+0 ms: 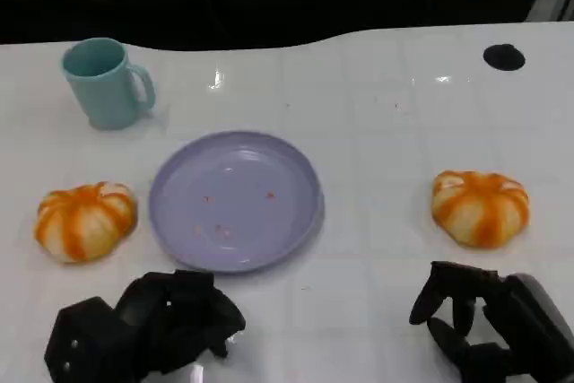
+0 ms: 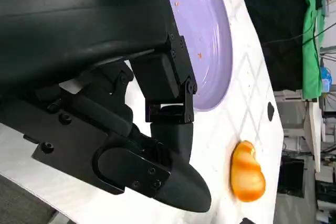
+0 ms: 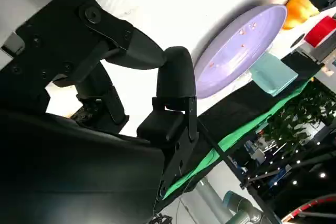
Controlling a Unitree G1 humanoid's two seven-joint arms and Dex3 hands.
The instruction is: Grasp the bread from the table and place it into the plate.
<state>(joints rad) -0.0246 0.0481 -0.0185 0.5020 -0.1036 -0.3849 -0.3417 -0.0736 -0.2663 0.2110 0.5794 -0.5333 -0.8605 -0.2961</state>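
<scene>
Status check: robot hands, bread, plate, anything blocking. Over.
Left robot hand shut, near table edge. Right robot hand shut. Two breads on table: left bread, right bread, flanking plate. Cup far left, nothing blocking.

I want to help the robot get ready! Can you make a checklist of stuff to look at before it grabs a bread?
1. Plate has room: ok, just crumbs inside.
2. Left bread sits free on the table: ok.
3. Right bread sits free: ok.
4. Left hand holds nothing: ok, fingers curled in, though.
5. Right hand holds nothing: ok, fingers shut, though.
6. Teal mug stands away from the plate: ok.
</scene>
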